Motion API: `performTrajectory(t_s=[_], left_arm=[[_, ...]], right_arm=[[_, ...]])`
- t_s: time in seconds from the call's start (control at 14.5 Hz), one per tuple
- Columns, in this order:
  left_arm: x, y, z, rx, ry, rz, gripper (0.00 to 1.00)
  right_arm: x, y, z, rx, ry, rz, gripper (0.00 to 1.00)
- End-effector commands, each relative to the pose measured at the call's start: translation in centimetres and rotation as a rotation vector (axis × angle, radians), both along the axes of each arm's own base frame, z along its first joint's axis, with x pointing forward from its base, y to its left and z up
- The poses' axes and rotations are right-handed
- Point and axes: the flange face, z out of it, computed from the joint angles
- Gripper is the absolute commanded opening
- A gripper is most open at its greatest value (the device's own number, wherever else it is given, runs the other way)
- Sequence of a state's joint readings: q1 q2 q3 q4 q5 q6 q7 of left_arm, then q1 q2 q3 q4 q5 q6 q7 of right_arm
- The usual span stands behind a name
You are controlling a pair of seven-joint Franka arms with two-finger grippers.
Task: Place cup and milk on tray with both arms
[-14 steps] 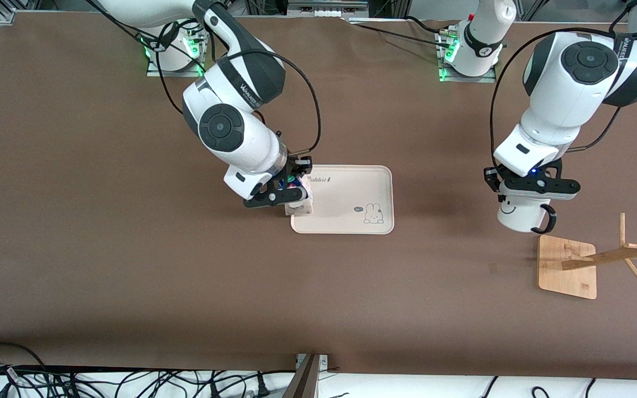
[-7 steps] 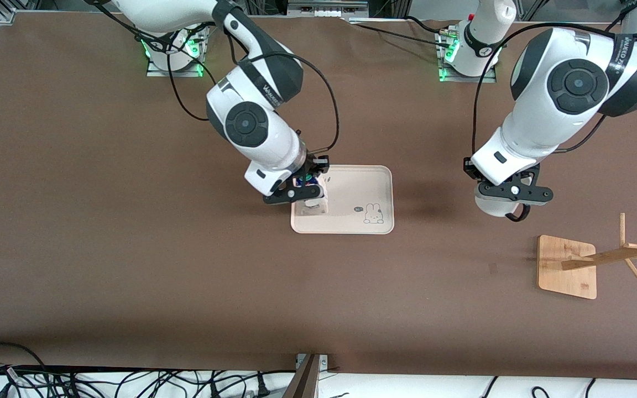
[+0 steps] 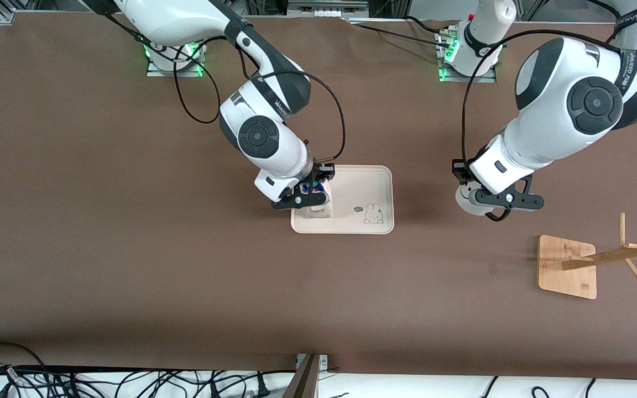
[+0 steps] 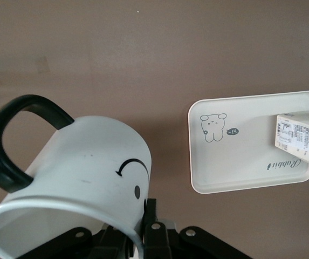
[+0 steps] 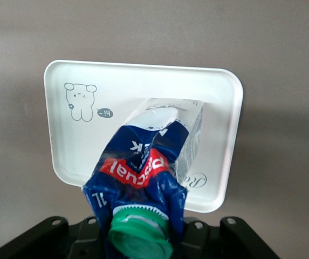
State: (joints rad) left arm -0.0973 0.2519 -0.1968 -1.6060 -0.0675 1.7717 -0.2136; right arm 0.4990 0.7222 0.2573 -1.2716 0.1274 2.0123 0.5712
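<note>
My right gripper is shut on the top of the blue and white milk carton and holds it upright over the cream tray, at the end toward the right arm. I cannot tell if the base touches. In the right wrist view the milk carton with its green cap hangs from my right gripper above the tray. My left gripper is shut on the rim of the white smiley cup, in the air over bare table beside the tray. In the left wrist view the cup fills the foreground, held by my left gripper.
A wooden stand with a square base and slanted pegs sits toward the left arm's end, nearer the front camera than the cup. The tray's rabbit drawing marks its unoccupied end. The left wrist view also shows the tray and milk carton.
My right arm has carried the milk from the tray's edge to over the tray. My left arm has carried the cup away from the wooden stand toward the tray.
</note>
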Motion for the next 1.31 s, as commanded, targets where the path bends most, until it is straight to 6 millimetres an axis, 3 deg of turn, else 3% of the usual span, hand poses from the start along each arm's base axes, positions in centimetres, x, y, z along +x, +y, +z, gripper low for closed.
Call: performTrajectory(t_s=[0.0, 0.14, 0.21, 0.28, 0.9, 1.24], left_arm=[[0.5, 0.2, 0.5, -0.021, 0.015, 0.011, 0.0], [0.6, 0.4, 0.5, -0.019, 0.014, 0.012, 0.0], [0.6, 0.3, 0.5, -0.018, 0.014, 0.01, 0.0], [0.6, 0.3, 0.5, -0.018, 0.013, 0.01, 0.0], [0.6, 0.3, 0.5, -0.019, 0.013, 0.014, 0.0], [0.6, 0.3, 0.5, -0.021, 0.014, 0.014, 0.0]], right_arm=[[0.4, 0.5, -0.4, 0.005, -0.012, -0.011, 0.2], [0.4, 0.4, -0.6, 0.001, -0.01, -0.008, 0.23], [0.4, 0.4, -0.6, 0.001, -0.009, -0.01, 0.52], [0.4, 0.4, -0.6, 0.0, -0.01, -0.011, 0.97], [0.3, 0.3, 0.2, -0.002, -0.015, -0.009, 1.0], [-0.3, 0.1, 4.9, 0.009, -0.03, -0.039, 1.0]])
